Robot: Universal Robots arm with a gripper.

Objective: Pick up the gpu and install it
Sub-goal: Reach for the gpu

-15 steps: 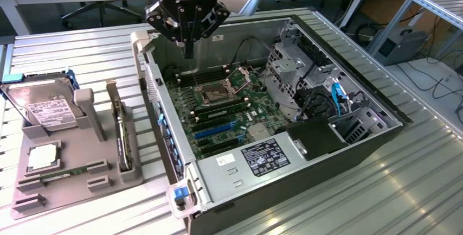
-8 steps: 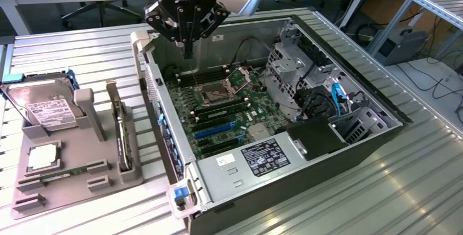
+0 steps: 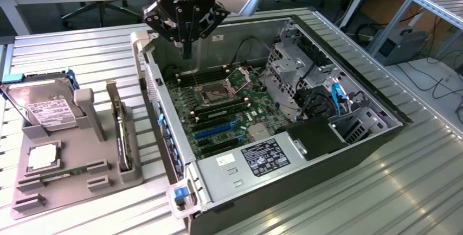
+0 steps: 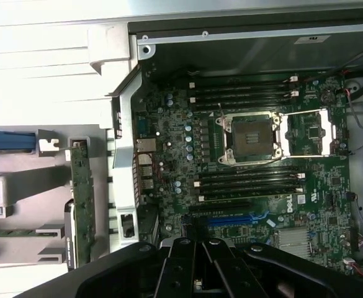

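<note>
Your hand [image 3: 186, 50] hangs over the back part of the open computer case [image 3: 311, 191], its fingers drawn together and pointing straight down. It grips nothing and touches nothing. Below it in the exterior view is the motherboard [image 3: 224, 110], with the open CPU socket [image 3: 216, 94] just toward the case's front from the fingertips.

The gpu [image 3: 123, 132] is not in the case. It stands on its long edge in a slot of the gray holder [image 3: 72, 191], which sits on the tabletop [image 3: 79, 50] just outside the case wall on the exterior view's left. The card's silvery end bracket is at the end nearer the hand. The card is well apart from the hand, with the case's side wall between them, and it sits lower than the fingertips.

In the same holder, farther toward the exterior view's left, you can see the hard drive [image 3: 43, 107] propped upright and a memory stick [image 3: 62, 174] standing on its long edge near the front.

In the wrist view, the hand [image 4: 197, 273] looks onto the motherboard [image 4: 262, 186], with the CPU socket [image 4: 250, 138] and a blue slot [image 4: 237, 218] beneath it. The gpu [image 4: 82, 198] shows edge-on as a narrow green strip in its holder, beyond the case's metal wall and off to one side of the fingers.
</note>
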